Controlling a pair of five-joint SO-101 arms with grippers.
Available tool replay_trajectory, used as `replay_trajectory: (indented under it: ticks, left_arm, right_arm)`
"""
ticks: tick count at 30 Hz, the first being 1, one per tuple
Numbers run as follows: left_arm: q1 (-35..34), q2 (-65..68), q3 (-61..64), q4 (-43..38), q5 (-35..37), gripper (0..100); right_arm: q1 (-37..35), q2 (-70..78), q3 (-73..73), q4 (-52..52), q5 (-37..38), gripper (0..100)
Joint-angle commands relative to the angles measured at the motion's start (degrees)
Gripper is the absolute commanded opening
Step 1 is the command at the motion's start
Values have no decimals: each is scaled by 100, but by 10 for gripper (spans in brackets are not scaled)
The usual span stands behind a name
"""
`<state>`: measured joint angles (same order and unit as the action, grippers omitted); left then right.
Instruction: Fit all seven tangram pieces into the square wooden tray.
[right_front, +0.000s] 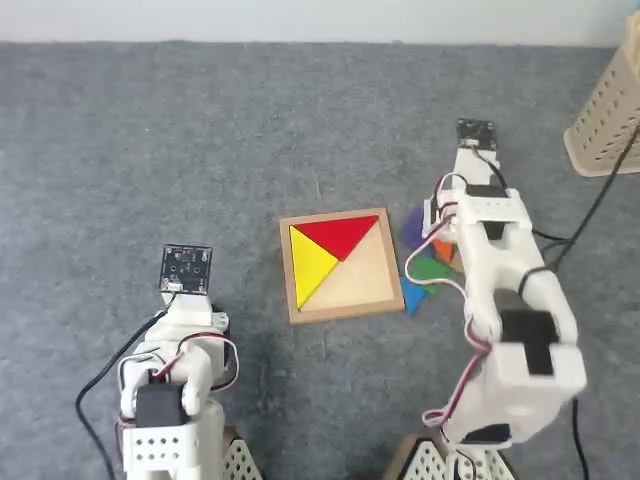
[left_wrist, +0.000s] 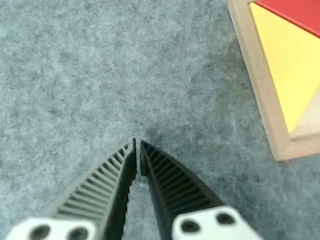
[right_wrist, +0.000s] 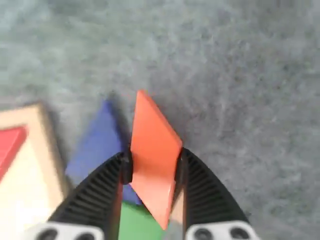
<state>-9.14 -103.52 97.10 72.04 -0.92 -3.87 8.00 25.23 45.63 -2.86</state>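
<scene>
The square wooden tray (right_front: 385, 296) lies mid-table with a red triangle (right_front: 338, 235) and a yellow triangle (right_front: 309, 264) in it. My right gripper (right_wrist: 152, 165) is shut on an orange piece (right_wrist: 154, 160), held above the carpet just right of the tray. Below it lie a blue-purple piece (right_wrist: 95, 147) and a green piece (right_wrist: 137, 223). From above, the purple piece (right_front: 412, 229), the green piece (right_front: 429, 268) and a blue piece (right_front: 413, 295) sit beside the right arm. My left gripper (left_wrist: 138, 147) is shut over bare carpet, left of the tray (left_wrist: 260, 95).
A beige slotted rack (right_front: 610, 110) stands at the back right. Grey carpet covers the table, with wide free room to the left of and behind the tray. Cables trail from both arm bases.
</scene>
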Motion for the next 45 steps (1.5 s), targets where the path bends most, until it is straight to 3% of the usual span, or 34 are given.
replay_trajectory:
  ticks: [1, 7, 13, 20, 27, 30, 35, 45]
  left_arm:
    - [18, -105, -57, 35, -18, 17]
    - [18, -105, -57, 35, -18, 17]
    - [18, -105, -57, 35, -18, 17]
    - [18, -105, -57, 35, -18, 17]
    - [18, -105, -57, 35, -18, 17]
    - [18, -105, -57, 35, -18, 17]
    - [18, -105, -57, 35, -18, 17]
    - [18, -105, -57, 35, -18, 17]
  right_arm:
    - [-180, -1297, 642, -435, 466, 6]
    - [-875, -2941, 2259, -1209, 1292, 6]
    - [-1692, -3996, 2980, -1244, 1398, 6]
    - [-2818, -4101, 3341, -1235, 2963, 6]
    - [-2958, -4101, 3385, -1235, 3051, 6]
    - [-2870, -4101, 3358, -1297, 2523, 6]
    - [-2176, -4092, 3138, -1411, 229, 6]
    - [-1947, -3319, 2716, -1393, 185, 6]
